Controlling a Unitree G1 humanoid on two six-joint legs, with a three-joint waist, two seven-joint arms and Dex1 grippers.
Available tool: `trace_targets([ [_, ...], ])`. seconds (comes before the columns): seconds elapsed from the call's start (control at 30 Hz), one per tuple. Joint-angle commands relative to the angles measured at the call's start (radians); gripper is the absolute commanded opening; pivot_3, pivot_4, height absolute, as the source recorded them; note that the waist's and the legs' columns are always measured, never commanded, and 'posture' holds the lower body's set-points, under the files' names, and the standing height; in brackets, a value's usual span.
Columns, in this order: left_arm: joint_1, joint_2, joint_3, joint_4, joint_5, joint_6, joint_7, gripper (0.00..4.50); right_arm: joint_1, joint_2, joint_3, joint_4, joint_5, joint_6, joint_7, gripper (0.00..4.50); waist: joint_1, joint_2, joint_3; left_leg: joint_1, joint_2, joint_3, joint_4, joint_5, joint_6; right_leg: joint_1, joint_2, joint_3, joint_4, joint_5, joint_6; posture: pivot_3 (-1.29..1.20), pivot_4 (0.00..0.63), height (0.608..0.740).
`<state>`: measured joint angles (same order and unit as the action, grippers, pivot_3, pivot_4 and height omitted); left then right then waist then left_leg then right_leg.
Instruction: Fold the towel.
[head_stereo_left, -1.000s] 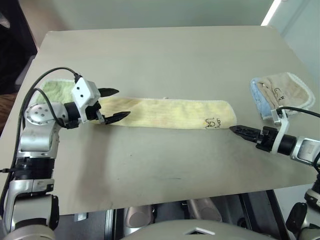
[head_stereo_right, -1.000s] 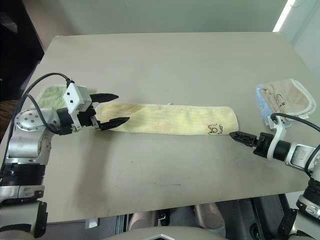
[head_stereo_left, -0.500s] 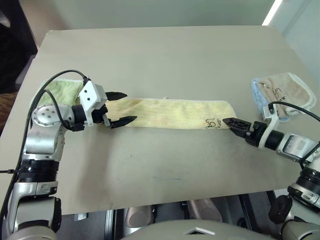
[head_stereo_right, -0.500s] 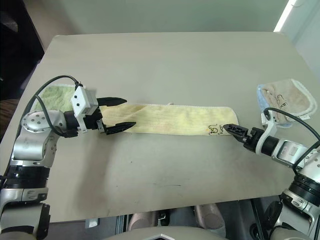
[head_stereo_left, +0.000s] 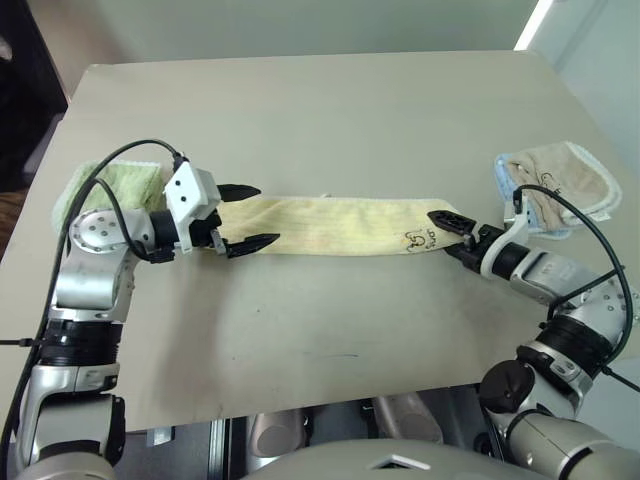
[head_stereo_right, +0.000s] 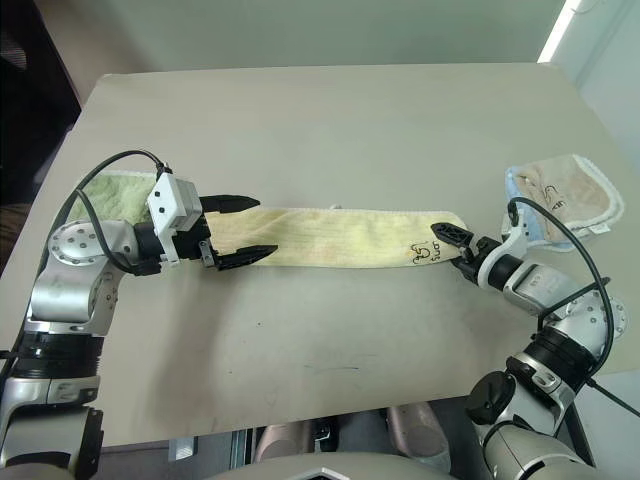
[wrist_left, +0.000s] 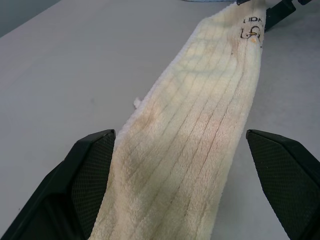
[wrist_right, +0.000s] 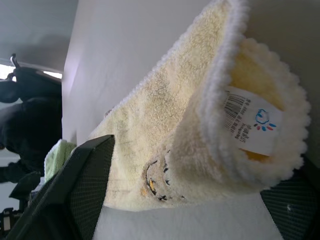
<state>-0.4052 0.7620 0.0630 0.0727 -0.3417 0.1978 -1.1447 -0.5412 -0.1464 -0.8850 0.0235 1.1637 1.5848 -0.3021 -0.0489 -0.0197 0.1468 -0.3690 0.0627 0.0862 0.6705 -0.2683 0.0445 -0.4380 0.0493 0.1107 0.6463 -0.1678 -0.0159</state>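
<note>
Left claw (head_stereo_left: 243, 217), at centre left of the head view, is spread wide around the towel's (head_stereo_left: 330, 225) end; right claw (head_stereo_left: 447, 228), centre right, is parted at the other end. Green towel (head_stereo_left: 112, 185) lies far left, beige towel (head_stereo_left: 550, 178) upper right on the worktop (head_stereo_left: 320, 110). Left wrist view: the yellow strip runs up between both fingers (wrist_left: 82, 175). Right wrist view: the folded end with a white label (wrist_right: 247, 122) sits between the fingers.

The left gripper (head_stereo_left: 245, 218), two black fingers on a white wrist block, reaches in from the left with its jaws spread wide. The right gripper (head_stereo_right: 457, 247) points inward from the right, its black fingers parted, forearm angled low.
</note>
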Motion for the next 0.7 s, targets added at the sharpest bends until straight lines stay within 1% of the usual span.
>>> trace_targets([
  [0.03, -0.012, -0.002, 0.004, -0.028, -0.001, -0.008, 0.011, 4.50, 0.010, 0.010, -0.021, -0.035, 0.022, 0.004, -0.042, 3.18, 0.000, 0.000, 0.000, 0.000, 0.000, 0.000, 0.000, 0.000, 0.000, 0.000, 0.000, 0.000, 0.000, 0.000, 0.000, 0.00, 0.150, 0.739],
  [0.07, -0.012, -0.003, 0.004, -0.027, 0.000, -0.010, 0.011, 4.50, 0.016, 0.010, -0.027, -0.042, 0.028, 0.006, -0.050, 2.77, 0.000, 0.000, 0.000, -0.001, 0.000, 0.000, 0.000, 0.000, 0.000, 0.000, 0.000, 0.000, 0.000, 0.000, 0.000, 0.00, 0.150, 0.739],
  [0.17, -0.010, -0.004, 0.006, -0.027, 0.002, -0.013, 0.014, 4.50, 0.030, 0.003, -0.042, -0.056, 0.044, 0.006, -0.070, 1.73, 0.001, 0.000, 0.000, -0.006, 0.000, 0.000, -0.001, 0.000, 0.000, -0.004, 0.000, 0.000, 0.001, 0.001, 0.003, 0.00, 0.150, 0.739],
  [0.2, -0.008, -0.004, 0.007, -0.028, 0.002, -0.015, 0.015, 4.50, 0.036, -0.011, -0.052, -0.061, 0.052, -0.001, -0.074, 1.38, 0.001, 0.000, 0.000, -0.007, 0.000, 0.000, -0.001, 0.000, 0.000, -0.006, 0.000, 0.000, 0.001, 0.003, 0.006, 0.00, 0.150, 0.739],
  [0.3, -0.004, -0.004, 0.008, -0.026, 0.001, -0.019, 0.017, 4.50, 0.041, -0.053, -0.073, -0.061, 0.069, -0.026, -0.083, 0.27, 0.004, 0.000, 0.000, -0.011, 0.000, 0.000, -0.002, 0.000, 0.000, -0.010, 0.000, -0.001, 0.002, 0.003, 0.007, 0.00, 0.150, 0.739],
  [0.33, -0.004, -0.005, 0.008, -0.025, 0.002, -0.021, 0.017, 4.50, 0.038, -0.073, -0.078, -0.055, 0.073, -0.036, -0.084, 0.03, 0.006, 0.000, 0.000, -0.013, 0.000, 0.000, -0.002, 0.000, 0.000, -0.011, 0.000, -0.001, 0.002, 0.003, 0.007, 0.00, 0.150, 0.739],
  [0.47, -0.011, -0.013, -0.001, -0.012, 0.009, -0.032, 0.019, 4.50, 0.026, -0.157, -0.074, -0.029, 0.085, -0.077, -0.071, 0.03, 0.010, 0.000, 0.000, -0.014, 0.000, 0.000, -0.001, 0.000, 0.000, -0.012, -0.001, 0.000, 0.001, 0.002, 0.009, 0.00, 0.150, 0.739],
  [0.6, -0.026, -0.023, -0.008, 0.005, 0.018, -0.042, 0.016, 4.50, -0.002, -0.274, -0.034, 0.009, 0.062, -0.123, -0.006, 0.03, 0.013, 0.000, 0.000, -0.014, 0.000, 0.000, -0.001, 0.000, 0.000, -0.012, -0.001, 0.000, 0.001, 0.002, 0.009, 0.00, 0.150, 0.739],
  [0.7, -0.033, -0.030, -0.013, 0.015, 0.024, -0.050, 0.014, 4.50, -0.015, -0.371, 0.111, -0.058, 0.021, -0.156, 0.127, 0.03, 0.014, 0.001, 0.000, -0.014, 0.000, 0.000, -0.001, 0.000, 0.000, -0.012, -0.001, 0.000, 0.002, 0.003, 0.009, 0.00, 0.150, 0.739],
])
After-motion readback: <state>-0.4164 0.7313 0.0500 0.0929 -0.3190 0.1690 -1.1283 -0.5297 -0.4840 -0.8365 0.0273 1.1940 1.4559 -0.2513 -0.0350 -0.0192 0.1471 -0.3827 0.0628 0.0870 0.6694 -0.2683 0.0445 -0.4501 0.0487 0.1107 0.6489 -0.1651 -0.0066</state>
